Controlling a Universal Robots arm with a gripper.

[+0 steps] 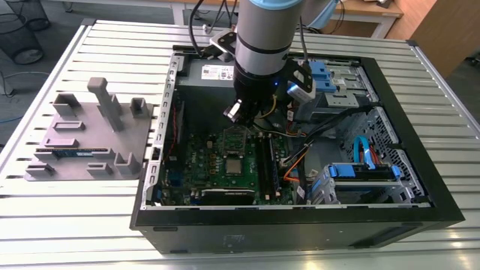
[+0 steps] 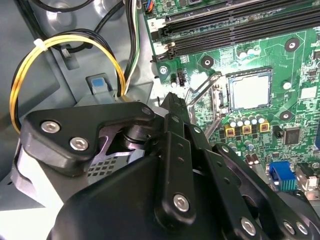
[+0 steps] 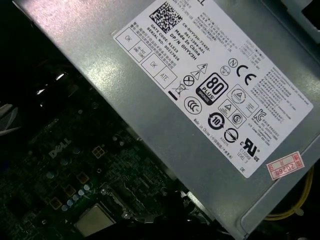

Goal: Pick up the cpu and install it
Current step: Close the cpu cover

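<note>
- The black linkage gripper (image 1: 241,114) is held over the far end of the green motherboard (image 1: 201,163); it is shut on nothing.
- The cpu (image 2: 248,92), a small flat square chip with a silver-grey metal top, is seen in the second wrist view lying in the socket at the motherboard's middle, apart from the gripper.
- A bent wire lever (image 2: 200,97) is seen just beside that socket.
- A large grey power-supply box with a white label (image 3: 200,100) is set along the motherboard's far edge.
- A grey tray (image 1: 143,140) carrying a blue-green memory stick (image 1: 75,152) is placed well apart from the motherboard, toward the exterior view's left.
</note>
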